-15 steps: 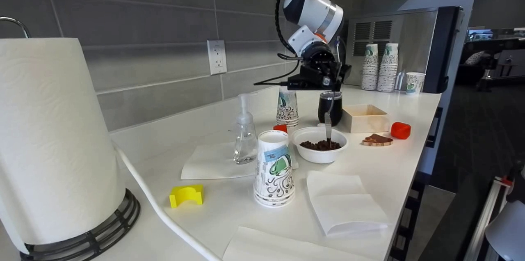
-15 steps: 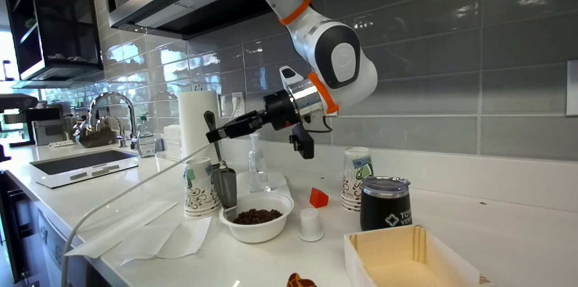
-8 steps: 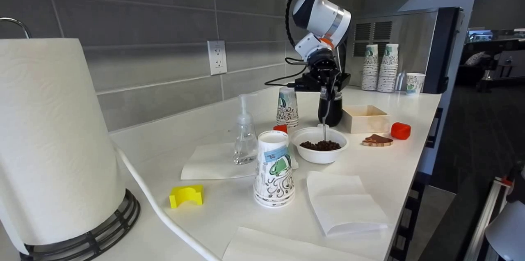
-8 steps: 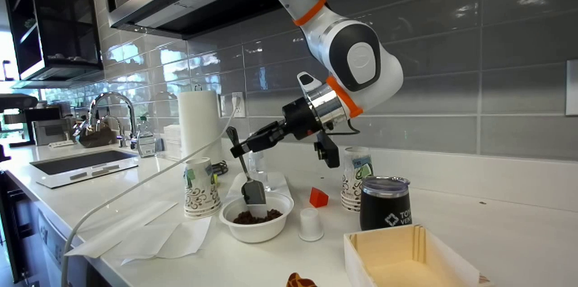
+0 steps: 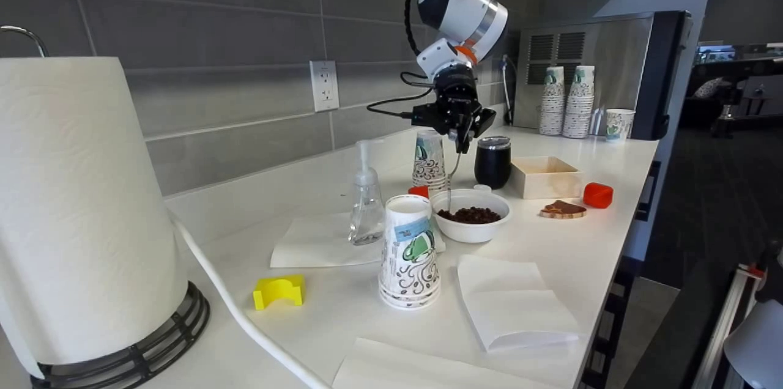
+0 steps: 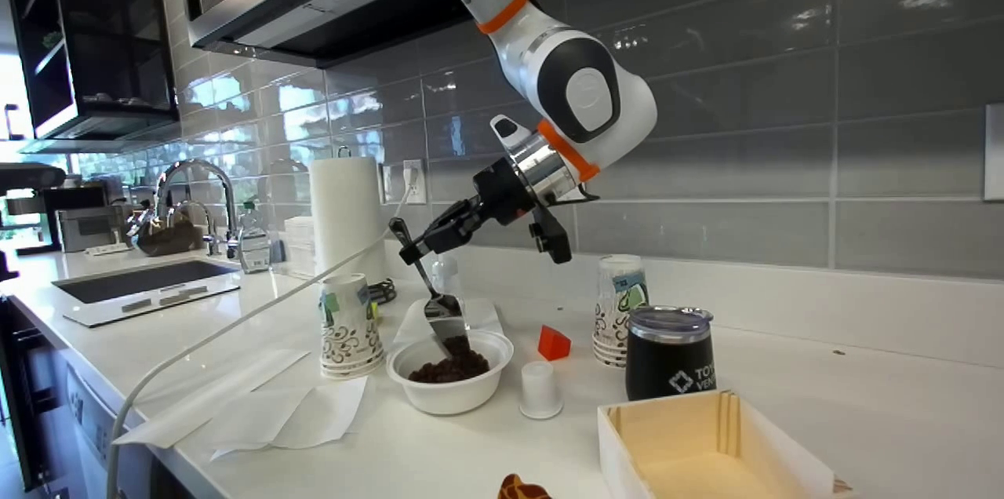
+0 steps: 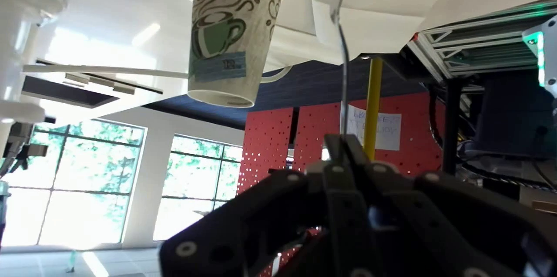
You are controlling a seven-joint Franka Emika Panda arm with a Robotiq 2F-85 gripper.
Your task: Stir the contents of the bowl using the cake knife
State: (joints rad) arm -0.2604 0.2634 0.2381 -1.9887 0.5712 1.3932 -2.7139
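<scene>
The cake knife (image 6: 443, 307), pinched in the gripper (image 6: 410, 251), has swung sideways since a moment ago, its blade in the heaped contents (image 6: 457, 370), and the bowl (image 6: 449, 398) has slid slightly on the counter (image 6: 369, 471), so a harder push could, with nothing visible bracing it, spill bits or bump the red block (image 6: 554, 343) nearby.

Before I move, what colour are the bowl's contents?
The contents are dark brown, showing best in an exterior view.

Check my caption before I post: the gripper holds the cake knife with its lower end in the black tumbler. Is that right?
Not the black tumbler: the lower end is in the white bowl, as both exterior views show. The gripper does hold the cake knife.
</scene>
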